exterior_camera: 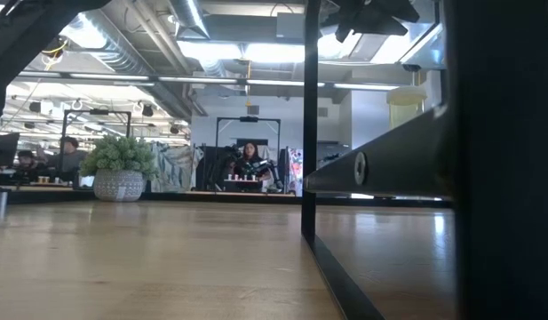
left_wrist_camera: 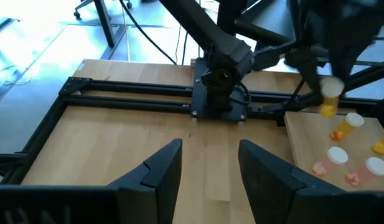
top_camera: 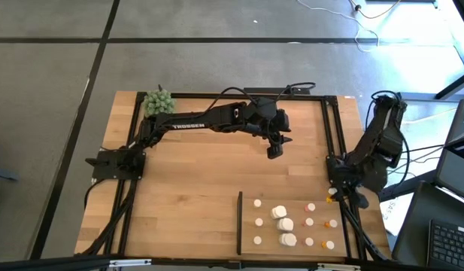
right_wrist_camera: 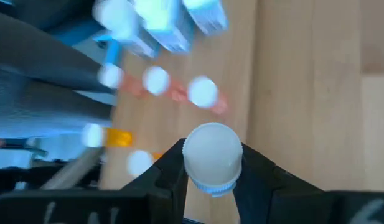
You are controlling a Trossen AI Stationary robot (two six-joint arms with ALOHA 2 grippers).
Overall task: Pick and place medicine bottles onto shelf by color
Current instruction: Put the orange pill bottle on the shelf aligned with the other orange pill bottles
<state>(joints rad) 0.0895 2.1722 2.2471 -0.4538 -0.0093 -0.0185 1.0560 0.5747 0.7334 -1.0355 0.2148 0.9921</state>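
The shelf (top_camera: 250, 242), a pale wood panel with a black strip (top_camera: 240, 222) on its left side, lies at the near right of the table. Several medicine bottles stand on it: chunky white ones (top_camera: 286, 224), small white ones (top_camera: 259, 222), and orange and pink ones (top_camera: 329, 223). My right gripper (top_camera: 333, 194) is above the shelf's right edge, shut on an orange bottle with a white cap (left_wrist_camera: 329, 99). My left gripper (top_camera: 275, 150) hovers open over the table's middle, its fingers (left_wrist_camera: 160, 171) apart with nothing between them. My right gripper pinches the bottle at its white cap (right_wrist_camera: 211, 152) between the two fingers (right_wrist_camera: 170, 171). The cap end faces back toward the wrist. The fingers slant down from above. The orange body (left_wrist_camera: 327, 111) hangs below them, lifted clear.
A black metal frame (top_camera: 333, 128) runs round the table's middle, and its post (exterior_camera: 311, 124) stands close in the low view. A green spiky plant ball (top_camera: 159, 102) sits at the far left corner. Bare wood lies left of the shelf (top_camera: 186, 203). People sit in the room behind.
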